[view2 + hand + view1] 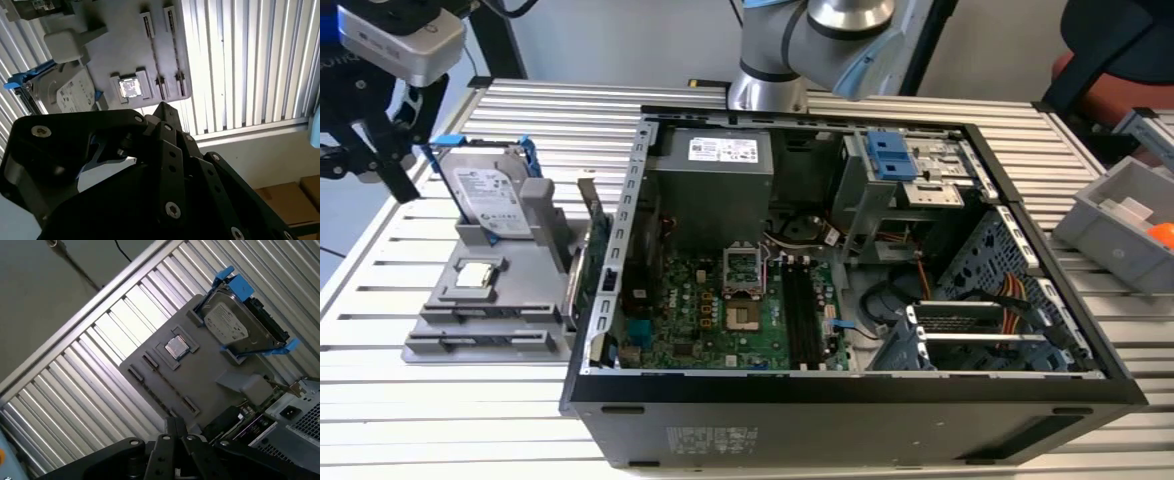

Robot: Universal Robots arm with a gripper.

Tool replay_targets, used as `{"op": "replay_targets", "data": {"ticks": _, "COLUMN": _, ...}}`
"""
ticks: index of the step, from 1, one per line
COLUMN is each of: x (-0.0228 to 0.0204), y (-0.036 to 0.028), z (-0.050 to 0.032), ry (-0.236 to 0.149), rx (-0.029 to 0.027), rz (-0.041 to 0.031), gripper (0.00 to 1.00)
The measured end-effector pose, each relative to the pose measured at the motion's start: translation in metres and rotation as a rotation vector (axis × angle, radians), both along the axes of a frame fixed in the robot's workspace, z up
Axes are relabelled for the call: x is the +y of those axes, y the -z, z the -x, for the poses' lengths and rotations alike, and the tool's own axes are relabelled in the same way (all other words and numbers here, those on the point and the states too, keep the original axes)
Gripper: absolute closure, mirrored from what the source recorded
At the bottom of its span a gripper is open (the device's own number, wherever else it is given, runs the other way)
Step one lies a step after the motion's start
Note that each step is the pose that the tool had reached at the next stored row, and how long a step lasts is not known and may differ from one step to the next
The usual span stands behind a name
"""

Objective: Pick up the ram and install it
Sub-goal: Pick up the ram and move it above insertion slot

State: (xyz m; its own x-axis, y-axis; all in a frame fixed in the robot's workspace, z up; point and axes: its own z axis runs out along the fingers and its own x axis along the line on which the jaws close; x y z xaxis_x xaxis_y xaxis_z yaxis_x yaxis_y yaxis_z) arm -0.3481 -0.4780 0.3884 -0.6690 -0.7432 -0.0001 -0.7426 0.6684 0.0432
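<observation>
Exterior view: my claw (pixel 398 182) hangs at that view's left, near the hard drive (pixel 491 200) standing in the gray tray (pixel 480 345) on the slatted surface (pixel 360 330). First wrist view: fingertips (pixel 170 426) pressed together, gripping nothing. Where the ram sits, cannot tell.

Gripper (pixel 374 150) is cut off by the exterior view's left edge; in both wrist views its black linkage runs out of frame. Expansion card (pixel 592 262) is half hidden behind the case wall (pixel 624 250). Motherboard slots (pixel 802 312) are too dark and small to tell what sits in them. Grey bin (pixel 1118 225) is cut off at the exterior view's right edge.
</observation>
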Motion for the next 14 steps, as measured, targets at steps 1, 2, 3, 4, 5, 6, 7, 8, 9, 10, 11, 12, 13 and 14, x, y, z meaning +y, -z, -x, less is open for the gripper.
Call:
{"op": "replay_targets", "data": {"ticks": 1, "x": 0.0000, "y": 0.0000, "z": 0.0000, "ry": -0.017, "rx": 0.0000, "rz": 0.0000, "gripper": 1.00}}
{"op": "replay_targets", "data": {"ticks": 2, "x": 0.0001, "y": 0.0000, "z": 0.0000, "ry": -0.036, "rx": 0.0000, "rz": 0.0001, "gripper": 1.00}}
{"op": "replay_targets", "data": {"ticks": 3, "x": 0.0002, "y": -0.0001, "z": 0.0000, "ry": -0.052, "rx": 0.0002, "rz": 0.0003, "gripper": 1.00}}
{"op": "replay_targets", "data": {"ticks": 4, "x": 0.0002, "y": -0.0001, "z": 0.0000, "ry": -0.071, "rx": 0.0001, "rz": 0.0002, "gripper": 1.00}}
{"op": "replay_targets", "data": {"ticks": 5, "x": 0.0003, "y": -0.0001, "z": 0.0000, "ry": -0.089, "rx": 0.0001, "rz": 0.0002, "gripper": 1.00}}
{"op": "replay_targets", "data": {"ticks": 6, "x": 0.0004, "y": -0.0001, "z": 0.0000, "ry": -0.107, "rx": 0.0002, "rz": 0.0003, "gripper": 1.00}}
{"op": "replay_targets", "data": {"ticks": 7, "x": 0.0004, "y": -0.0001, "z": 0.0000, "ry": -0.125, "rx": 0.0002, "rz": 0.0003, "gripper": 1.00}}
{"op": "replay_targets", "data": {"ticks": 8, "x": 0.0005, "y": -0.0001, "z": 0.0000, "ry": -0.142, "rx": 0.0001, "rz": 0.0003, "gripper": 1.00}}
{"op": "replay_targets", "data": {"ticks": 9, "x": 0.0005, "y": -0.0001, "z": 0.0000, "ry": -0.161, "rx": 0.0001, "rz": 0.0003, "gripper": 1.00}}
{"op": "replay_targets", "data": {"ticks": 10, "x": 0.0006, "y": -0.0001, "z": 0.0000, "ry": -0.180, "rx": 0.0001, "rz": 0.0003, "gripper": 1.00}}
{"op": "replay_targets", "data": {"ticks": 11, "x": 0.0006, "y": -0.0001, "z": 0.0000, "ry": -0.198, "rx": 0.0001, "rz": 0.0003, "gripper": 1.00}}
{"op": "replay_targets", "data": {"ticks": 12, "x": 0.0007, "y": -0.0001, "z": 0.0000, "ry": -0.213, "rx": 0.0001, "rz": 0.0003, "gripper": 1.00}}
{"op": "replay_targets", "data": {"ticks": 13, "x": 0.0007, "y": -0.0001, "z": 0.0000, "ry": -0.231, "rx": 0.0001, "rz": 0.0003, "gripper": 1.00}}
{"op": "replay_targets", "data": {"ticks": 14, "x": 0.0007, "y": -0.0001, "z": 0.0000, "ry": -0.239, "rx": 0.0002, "rz": 0.0003, "gripper": 1.00}}
